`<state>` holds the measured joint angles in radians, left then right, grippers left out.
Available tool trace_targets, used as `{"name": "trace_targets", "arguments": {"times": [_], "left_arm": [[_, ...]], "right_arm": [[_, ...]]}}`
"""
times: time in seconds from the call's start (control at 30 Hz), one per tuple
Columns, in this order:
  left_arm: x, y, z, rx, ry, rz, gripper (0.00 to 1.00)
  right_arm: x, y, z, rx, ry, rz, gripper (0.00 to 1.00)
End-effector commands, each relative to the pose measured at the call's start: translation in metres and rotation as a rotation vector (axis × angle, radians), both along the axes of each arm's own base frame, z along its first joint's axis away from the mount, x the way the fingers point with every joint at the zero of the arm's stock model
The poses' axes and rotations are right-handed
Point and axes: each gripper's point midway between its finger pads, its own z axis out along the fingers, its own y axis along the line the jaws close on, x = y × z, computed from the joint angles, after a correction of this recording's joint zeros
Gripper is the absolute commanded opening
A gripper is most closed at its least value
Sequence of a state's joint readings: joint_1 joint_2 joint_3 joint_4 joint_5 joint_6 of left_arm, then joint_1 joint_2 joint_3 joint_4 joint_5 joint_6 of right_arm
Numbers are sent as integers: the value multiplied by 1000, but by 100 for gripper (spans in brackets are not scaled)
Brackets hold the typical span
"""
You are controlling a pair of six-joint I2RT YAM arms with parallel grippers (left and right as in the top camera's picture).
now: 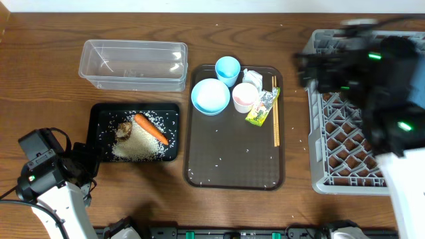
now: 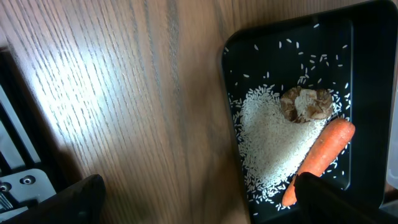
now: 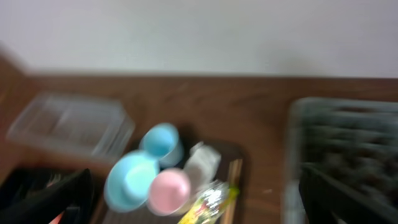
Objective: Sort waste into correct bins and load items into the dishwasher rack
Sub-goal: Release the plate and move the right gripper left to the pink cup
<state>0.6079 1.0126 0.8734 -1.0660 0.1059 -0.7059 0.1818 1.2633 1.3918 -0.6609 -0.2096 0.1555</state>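
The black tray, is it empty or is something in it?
Not empty. The black tray holds a heap of white rice, a brown lump and an orange carrot, with loose grains around.

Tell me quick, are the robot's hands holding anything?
Left gripper: open, holding nothing.
Right gripper: open, holding nothing, though the view is blurred.

Even, fairly bright light covers the wooden table (image 1: 40, 73), with soft shadows and faint glints on the clear tub (image 1: 133, 63). The overhead view is sharp except for the right arm (image 1: 372, 73), a dark motion smear over the dishwasher rack (image 1: 345, 153). The left wrist view is crisp (single grains of white rice (image 2: 273, 143) show), with a pale glare patch on the wood. The right wrist view is blurred throughout; the light-blue cup (image 3: 160, 140) is a soft blob.
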Motion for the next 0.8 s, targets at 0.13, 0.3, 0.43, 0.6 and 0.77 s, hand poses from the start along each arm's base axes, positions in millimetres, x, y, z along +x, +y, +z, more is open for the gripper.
{"name": "trace_targets", "arguments": {"times": [0.13, 0.3, 0.43, 0.6, 0.77], "left_arm": [[-1, 1, 0, 1, 3, 0, 98], [-1, 1, 0, 1, 3, 0, 98], [-1, 1, 0, 1, 3, 0, 98], [-1, 1, 0, 1, 4, -1, 98], [-1, 1, 0, 1, 3, 0, 98]], "right_arm": [[22, 70, -97, -161, 209, 71, 99], [40, 86, -157, -277, 288, 20, 99], [38, 97, -197, -292, 380, 22, 99], [36, 98, -227, -307, 458, 6, 99], [32, 108, -228, -311, 452, 28, 99]]}}
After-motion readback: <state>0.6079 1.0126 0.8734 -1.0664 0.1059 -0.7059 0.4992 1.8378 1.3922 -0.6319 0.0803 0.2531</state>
